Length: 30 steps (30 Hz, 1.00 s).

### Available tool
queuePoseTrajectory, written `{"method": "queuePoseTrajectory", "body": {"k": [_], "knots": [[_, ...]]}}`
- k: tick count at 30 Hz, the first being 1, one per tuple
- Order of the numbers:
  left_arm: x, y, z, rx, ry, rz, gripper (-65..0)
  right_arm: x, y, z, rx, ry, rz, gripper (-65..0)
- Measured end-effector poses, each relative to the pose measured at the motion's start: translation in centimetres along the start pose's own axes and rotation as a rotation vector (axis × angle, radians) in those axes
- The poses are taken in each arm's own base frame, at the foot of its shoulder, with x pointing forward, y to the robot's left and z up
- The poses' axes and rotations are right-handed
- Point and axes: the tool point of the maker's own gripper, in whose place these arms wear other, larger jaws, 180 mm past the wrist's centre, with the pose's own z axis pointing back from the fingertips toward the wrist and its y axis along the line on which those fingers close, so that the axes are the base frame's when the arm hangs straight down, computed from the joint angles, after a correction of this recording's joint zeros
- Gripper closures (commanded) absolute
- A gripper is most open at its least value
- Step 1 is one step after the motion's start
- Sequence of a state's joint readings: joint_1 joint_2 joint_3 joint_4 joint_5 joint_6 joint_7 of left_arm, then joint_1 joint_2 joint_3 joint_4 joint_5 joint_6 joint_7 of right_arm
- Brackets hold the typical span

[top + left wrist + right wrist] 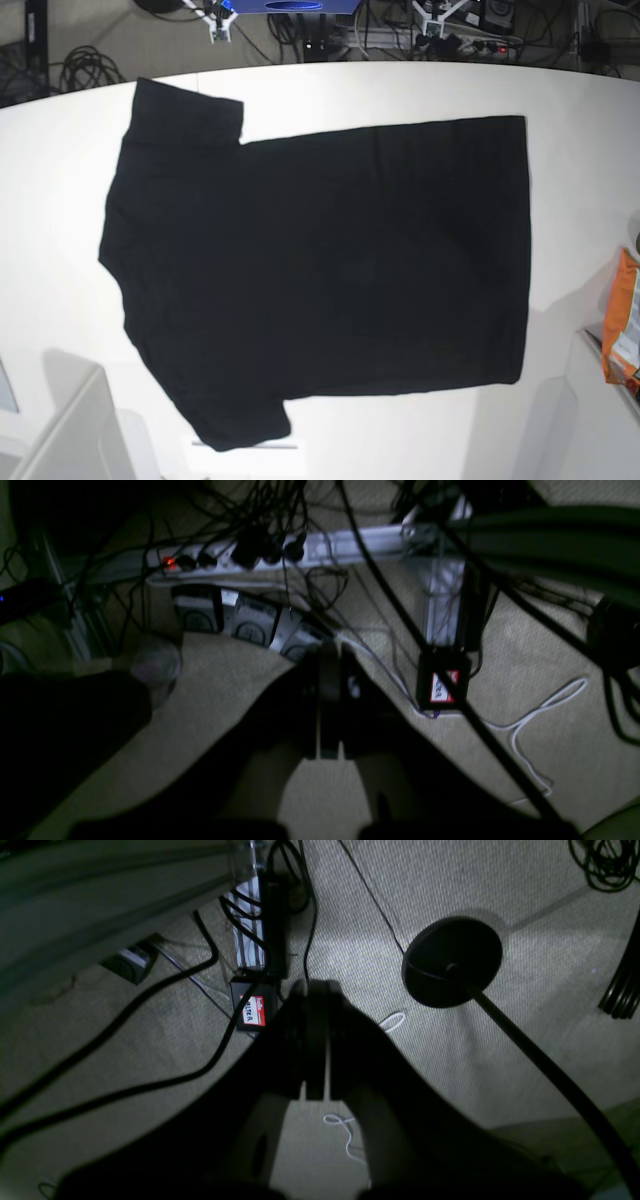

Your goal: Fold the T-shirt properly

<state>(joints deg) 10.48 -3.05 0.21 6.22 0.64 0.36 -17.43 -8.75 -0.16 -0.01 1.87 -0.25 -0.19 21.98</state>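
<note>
The T-shirt (320, 270) is seen in the base view spread flat on the white table (60, 180), plain black side up, with no print visible. It is laid crosswise: the collar end and both short sleeves are turned toward the table's left edge, one sleeve reaching up near the far left corner and the other down near the near edge, while the straight hem runs parallel to the right edge and is kept a little way in from it. Most of the table's middle is covered by the cloth, and a margin of bare white surface is left on every side. An orange packet (622, 335) is seen at the right edge of the table, well apart from the hem. Both arms are caught at the top edge of the base view. In the left wrist view the left claw (330, 692) is shown with its fingers pressed together and nothing held between them; it is pointed down at a carpeted floor (215, 690), where a white power strip (250, 560) with a lit red switch, a tangle of black cables and a small black box bearing a red and white label (442, 686) are lying. In the right wrist view the right claw (315, 1040) is likewise closed and empty, over the same carpet, with a round black stand base (452, 960) just beyond it on the floor.
</note>
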Motion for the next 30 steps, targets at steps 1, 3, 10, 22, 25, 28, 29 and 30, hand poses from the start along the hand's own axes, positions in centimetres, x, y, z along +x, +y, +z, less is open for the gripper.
{"method": "queuePoseTrajectory", "body": {"k": [1,3,10,22,25,28,29,30], "knots": [[0.3,0.1,0.0,0.002,-0.010,-0.001,0.0,-0.3,-0.2,0.1,-0.003,-0.008,0.000,0.0],[1.1,0.4,-0.1,0.000,-0.035,-0.003,-0.2,-0.5,-0.7,0.3,-0.011,-0.024,0.003,0.0],[1.0,1.0,0.3,0.011,-0.069,-0.010,-0.2,0.3,-1.2,0.8,-0.019,-0.117,0.011,-0.2],[1.0,0.8,1.5,0.005,-0.193,-0.013,0.0,2.0,-2.3,0.7,-0.038,-0.155,0.017,0.0],[0.8,0.8,1.5,0.005,-0.189,-0.013,-0.2,1.1,-3.1,0.7,-0.049,-0.113,0.020,0.0],[0.9,0.7,1.5,0.006,-0.189,-0.008,-0.3,1.1,-3.4,0.5,-0.054,-0.088,0.020,-1.8],[0.9,0.7,1.5,0.006,-0.190,-0.008,-0.3,1.1,-3.4,0.4,-0.054,-0.074,0.020,-5.4],[0.9,0.7,1.5,0.006,-0.190,-0.008,-0.5,0.9,-3.3,0.3,-0.052,-0.055,0.018,-10.1]]}}
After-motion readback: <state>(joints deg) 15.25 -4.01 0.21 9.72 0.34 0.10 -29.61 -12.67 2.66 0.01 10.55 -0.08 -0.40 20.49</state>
